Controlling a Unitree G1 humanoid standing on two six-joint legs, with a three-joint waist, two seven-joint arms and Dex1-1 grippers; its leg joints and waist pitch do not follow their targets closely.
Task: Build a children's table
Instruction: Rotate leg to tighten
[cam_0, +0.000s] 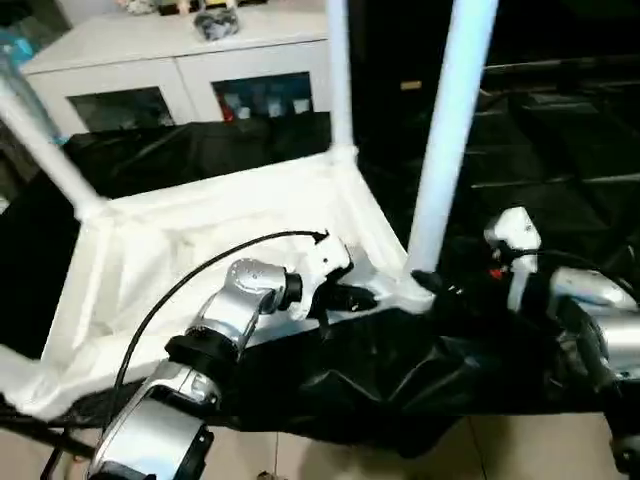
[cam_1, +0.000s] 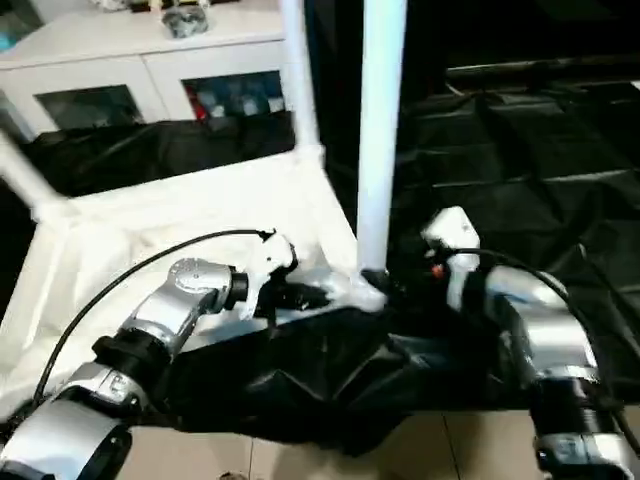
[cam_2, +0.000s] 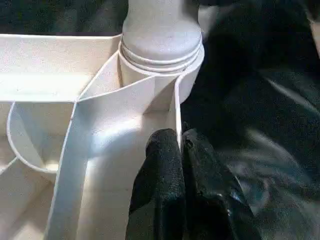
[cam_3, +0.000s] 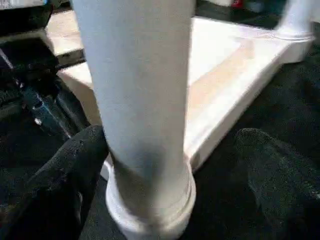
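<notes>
- Table top (cam_0: 200, 240): white plastic, lying ribbed side up on the black-draped work table (cam_0: 560, 130), near its front edge.
- Four legs stand up from the corner sockets: near leg (cam_0: 450, 130) at the corner closest to the right arm, far leg (cam_0: 338, 75) at the back corner, two more legs (cam_0: 40, 140) tilting off to the left.
- Left gripper (cam_2: 177, 150): fingers pressed together, pinching the thin side wall of the top just beside the near leg's socket (cam_2: 162, 60).
- Right gripper (cam_3: 165, 160): jaws spread wide, one black finger (cam_3: 65, 170) on each side of the near leg's base. Fingers look just apart from the leg, though contact on the left one is hard to judge.
- White glass-door cabinet (cam_0: 190, 70) stands behind the work table.
</notes>
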